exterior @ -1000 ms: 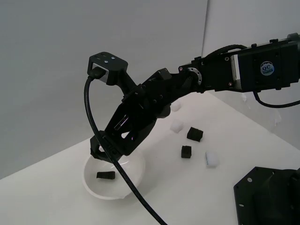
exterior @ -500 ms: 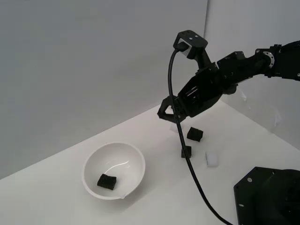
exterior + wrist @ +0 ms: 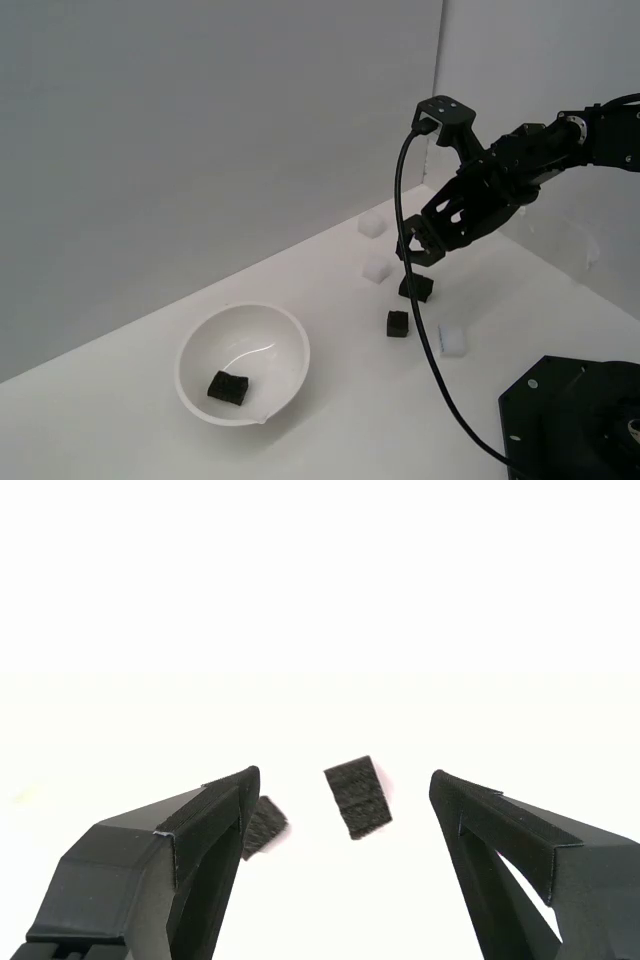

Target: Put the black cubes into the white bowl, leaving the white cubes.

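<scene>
White bowl [image 3: 243, 362] sits at the exterior view's left on the tabletop [image 3: 120, 430], one black cube [image 3: 228, 387] already lying inside on its floor. Moving right: two white cubes, one far by the wall [image 3: 371, 226], one nearer [image 3: 375, 268], both untouched. Next, a black cube [image 3: 398, 323] alone on the tabletop, and just behind it another black cube [image 3: 417, 287] partly hidden by the cable and the end effector [image 3: 413, 252]. A third white cube [image 3: 452, 340] lies just right of the near black one.

End effector hangs above the farther black cube, not touching it, empty. In the wrist view the end effector [image 3: 345, 805] has its jaws spread wide, with one black cube [image 3: 358, 796] sitting between them, a bit off-centre toward one finger; the second black cube [image 3: 264, 826] peeks out beside the other finger [image 3: 215, 815].

Step in hand, by my read: second pick, approach phase, one of three black cubes delivered. Next move calls for lowering straight down over the centred cube, keeping the jaws wide enough to straddle it, and keeping the finger near the neighbour cube from nudging it. Then close, lift, carry left to the bowl. White cube nearby should stay clear.
</scene>
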